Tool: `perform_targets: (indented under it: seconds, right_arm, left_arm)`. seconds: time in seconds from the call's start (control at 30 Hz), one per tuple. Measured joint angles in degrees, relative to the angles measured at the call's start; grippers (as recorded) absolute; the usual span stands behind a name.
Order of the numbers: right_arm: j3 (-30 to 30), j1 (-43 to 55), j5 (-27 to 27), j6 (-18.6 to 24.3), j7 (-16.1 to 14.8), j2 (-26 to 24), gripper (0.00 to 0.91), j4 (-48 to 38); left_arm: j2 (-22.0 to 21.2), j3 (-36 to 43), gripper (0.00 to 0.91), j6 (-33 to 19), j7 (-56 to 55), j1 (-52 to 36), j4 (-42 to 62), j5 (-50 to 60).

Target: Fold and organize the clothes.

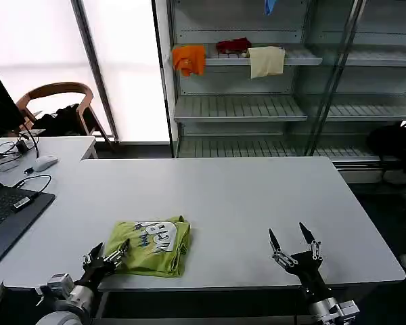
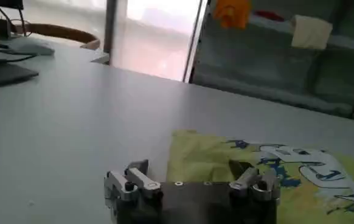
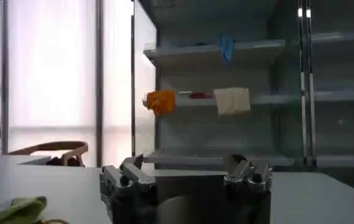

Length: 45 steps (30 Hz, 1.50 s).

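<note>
Since the grey table (image 1: 257, 196) offers broad bare surface, the folding is done near its front edge within both arms' reach; the lime T-shirt (image 1: 151, 246) lies there as a compact folded bundle, print upward, apparently nearly finished; the left gripper (image 1: 105, 258) sits at its near-left corner, jaws spread, holding nothing; the right gripper (image 1: 292, 244) waits well apart, jaws wide, empty.

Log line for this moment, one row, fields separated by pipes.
T-shirt: folded, print up, near table edge | left hand: open, at shirt's left corner | right hand: open, empty, apart from shirt
</note>
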Motion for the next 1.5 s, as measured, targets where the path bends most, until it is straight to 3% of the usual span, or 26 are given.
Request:
perform_targets:
  seconds: [0.03,0.07,0.1,0.17,1.03,1.27,1.5]
  right_arm:
    - [-0.07,0.05,0.00,0.00,-0.02,0.02,0.907,0.00]
    - [-0.12,0.09,0.00,0.00,-0.04,0.03,0.907,-0.01]
    - [-0.18,0.12,0.01,0.00,-0.05,0.04,0.907,-0.03]
    - [-0.31,0.17,0.02,-0.01,-0.10,0.07,0.907,-0.08]
    - [-1.17,1.26,0.25,-0.45,0.02,-0.06,0.907,-0.19]
    - [-2.08,2.38,0.27,-0.57,0.05,0.06,0.907,-0.33]
    - [-2.27,2.88,0.61,-0.55,0.07,-0.06,0.907,-0.52]
  left_arm:
    - [-0.06,0.16,0.675,-0.13,0.20,-0.01,0.16,-0.01]
    - [-0.11,0.33,0.514,-0.29,0.36,-0.01,0.32,-0.03]
    - [-0.15,0.52,0.212,-0.47,0.56,-0.02,0.48,-0.04]
    - [-0.30,0.85,0.010,-0.90,0.93,-0.03,0.73,0.07]
    - [1.83,0.81,0.000,-5.77,1.30,0.11,0.68,1.65]
    - [6.37,-3.30,0.000,-5.50,0.84,1.07,-1.65,-0.73]
    - [14.68,-12.69,0.000,-6.35,2.39,1.86,-0.63,-2.13]
